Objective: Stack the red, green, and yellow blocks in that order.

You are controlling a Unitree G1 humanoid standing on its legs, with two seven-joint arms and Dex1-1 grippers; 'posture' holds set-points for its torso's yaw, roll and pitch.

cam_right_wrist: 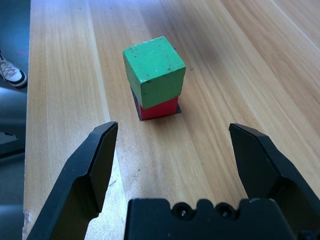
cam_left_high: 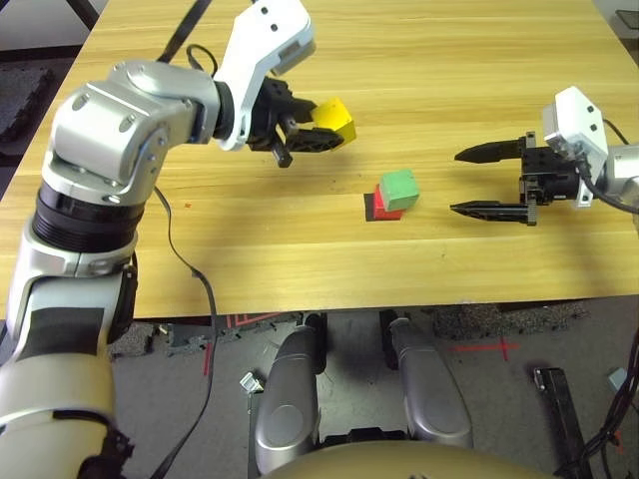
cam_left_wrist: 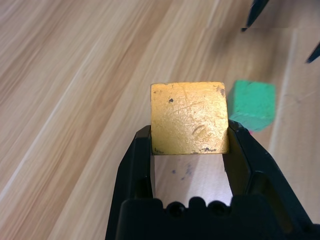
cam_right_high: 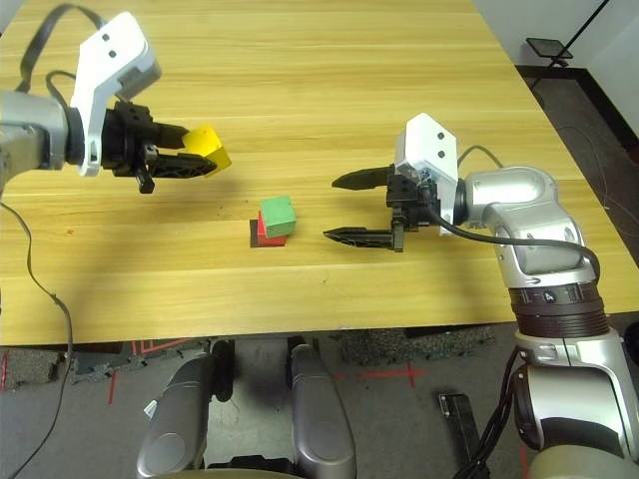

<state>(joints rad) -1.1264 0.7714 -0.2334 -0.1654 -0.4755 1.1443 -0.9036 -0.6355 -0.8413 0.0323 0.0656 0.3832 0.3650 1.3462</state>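
The yellow block is held between the two fingers of the left gripper, above the table and not touching it. In the left wrist view the fingers press on two opposite sides of this block, closed just to its width, and the block sits at their tips.

Ahead of this gripper and lower, the green block rests on the red block, a little turned against it, so the corners do not match. The red block stands on a flat black patch on the wood. The two-block stack is between the two grippers.

The step in hand, I think, is to bring the yellow block over the green one and set it on top. To do this well, the left gripper should come from above, keep the yellow block level, centre it over the green face, and open only when the block rests. A push from the side can slide the green block off.

The right gripper is beside the stack, wide open, holding nothing.

There are no containers here.
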